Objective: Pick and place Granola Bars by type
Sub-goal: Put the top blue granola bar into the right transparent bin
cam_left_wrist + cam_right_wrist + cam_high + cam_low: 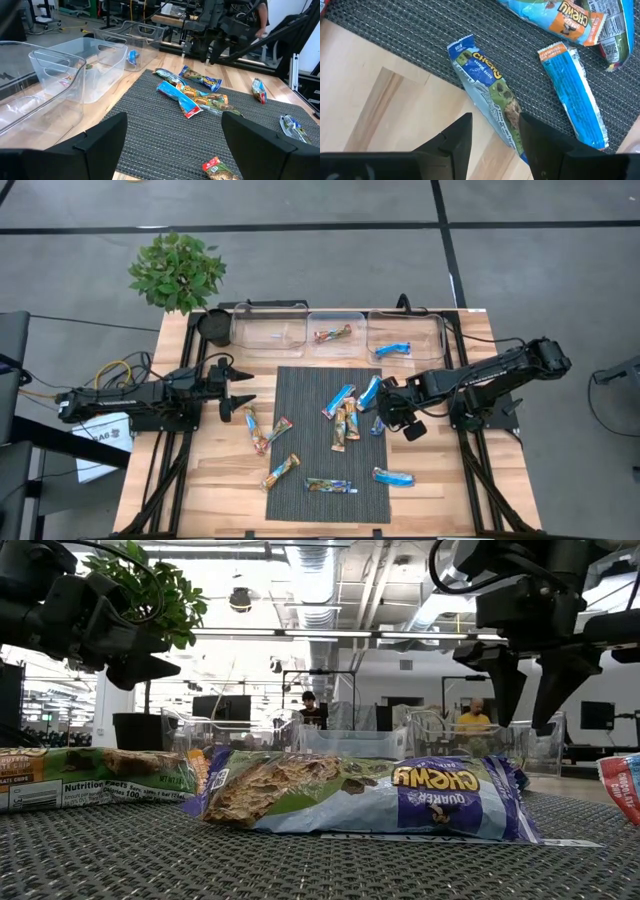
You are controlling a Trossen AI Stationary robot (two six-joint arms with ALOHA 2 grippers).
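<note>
Several wrapped granola bars lie scattered on the dark mat (310, 430): blue ones (369, 392), tan-orange ones (345, 423) and others near the mat's front (330, 485). My right gripper (392, 420) hangs open, pointing down, over a blue Chewy bar (487, 85) that lies across the mat's right edge. Its fingers stand on either side of the bar's end without touching it. A tan bar (333, 334) lies in the middle bin and a blue bar (393, 349) in the right bin. My left gripper (248, 387) waits open at the mat's left edge.
Three clear bins (270, 328) (337, 322) (420, 330) stand in a row along the table's far side. A potted plant (178, 272) is at the far left corner. Bare wood lies to the right of the mat. People stand in the room beyond the table.
</note>
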